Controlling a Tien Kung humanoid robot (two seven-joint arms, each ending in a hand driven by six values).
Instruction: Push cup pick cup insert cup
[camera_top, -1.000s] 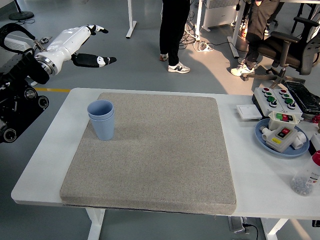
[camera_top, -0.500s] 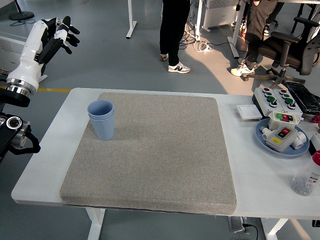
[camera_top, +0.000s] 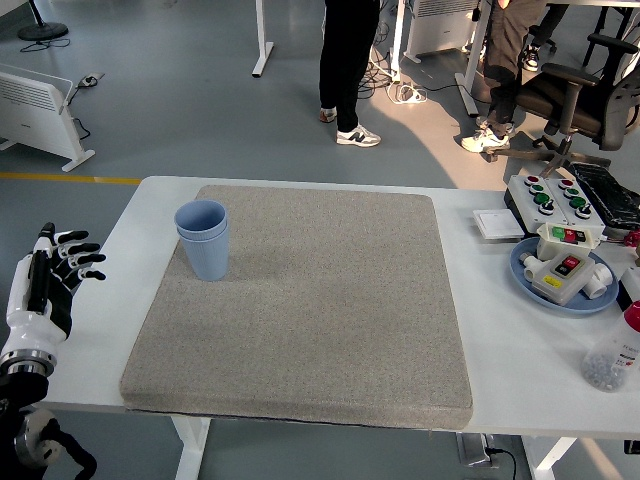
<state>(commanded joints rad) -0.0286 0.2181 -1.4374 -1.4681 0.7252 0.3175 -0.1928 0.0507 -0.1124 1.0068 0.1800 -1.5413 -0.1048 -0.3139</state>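
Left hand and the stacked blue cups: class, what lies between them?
In the head view, only the bare white table edge and a strip of grey mat separate the left hand from the blue cups; no objects intervene.

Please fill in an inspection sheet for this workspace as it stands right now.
Surface: white table with a grey mat over most of it.
Job's things: blue cups, one nested in the other, upright at the mat's far left.
Clutter: blue plate holding a button box; control panel; clear bottle.
Hands: left hand off the table's left edge, fingers spread, empty; right hand not in view.
Cables: tangle on the floor.
Surroundings: people standing, office chair, heater.
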